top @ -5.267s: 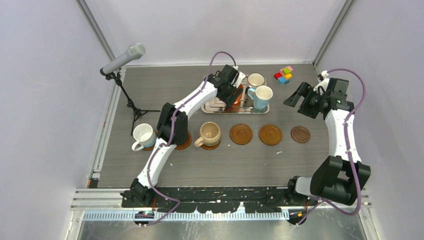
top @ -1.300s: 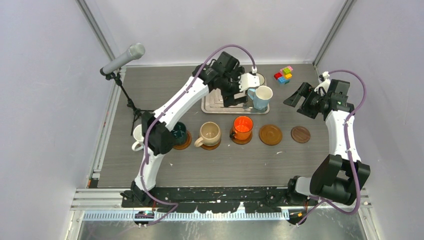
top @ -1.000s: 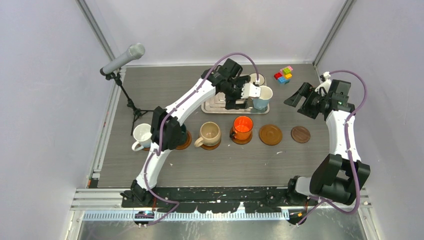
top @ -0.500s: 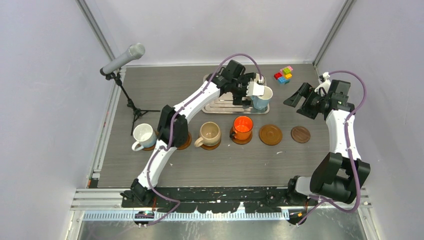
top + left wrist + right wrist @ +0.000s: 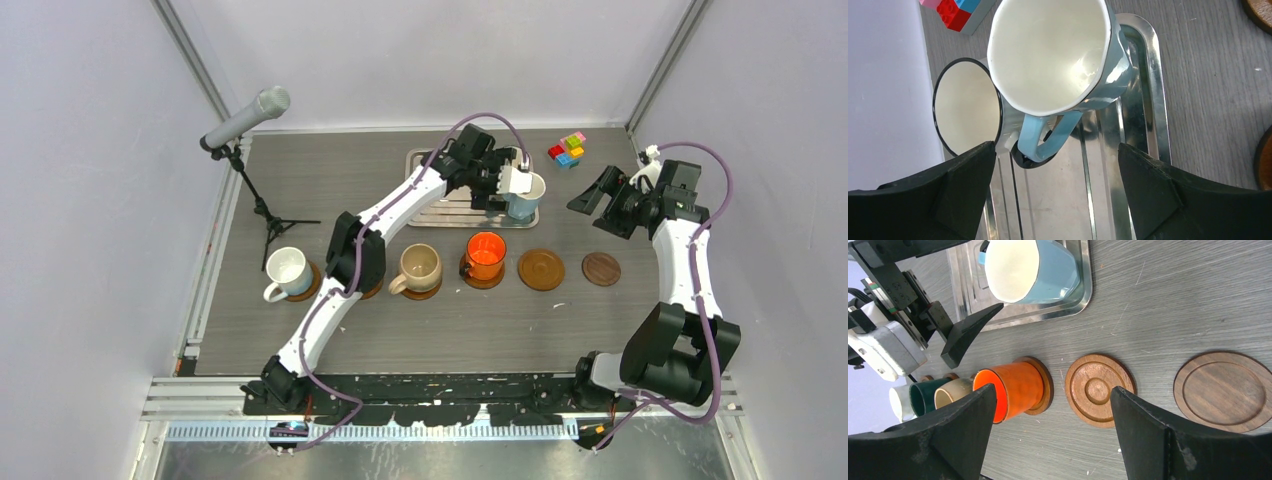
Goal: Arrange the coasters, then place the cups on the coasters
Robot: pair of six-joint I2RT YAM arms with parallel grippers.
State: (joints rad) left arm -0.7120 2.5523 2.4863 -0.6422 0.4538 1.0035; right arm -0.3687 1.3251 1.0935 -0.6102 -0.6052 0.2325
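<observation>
- Top view: cups stand in a row across the middle of the tabletop [image 5: 450, 330], each on its own wooden disc. From the left these are a whitish cup [image 5: 287, 270], a beige cup [image 5: 420, 267] and an orange cup [image 5: 486, 254]. The left arm's elbow hides the spot between the first two.
- The ringed coaster [image 5: 541, 269] and the darker coaster [image 5: 601, 268] at the right end of the row are bare.
- The left claw [image 5: 508, 190] reaches to the silver tray [image 5: 440, 213] on the far side, jaws spread wide at the light blue cup [image 5: 527, 197]. This is judged an approach to a grasp. The right claw [image 5: 590, 195] hangs wide open and empty over the right side, well apart from any cup.
- Left wrist view: the light blue cup stands upright on the tray, handle pointing back between the two fingertips. Neither fingertip touches it, so nothing is held.
- A black-rimmed whitish cup [image 5: 965, 110] stands just beside it on the tray; whether they touch cannot be told. Both are empty inside.
- Right wrist view: the orange cup is empty, and a dark green cup [image 5: 923, 392] shows in line beyond it.
- Judgement: the two bare coasters match the two tray cups, and the ringed coaster beside the orange cup looks the likely next seat.
</observation>
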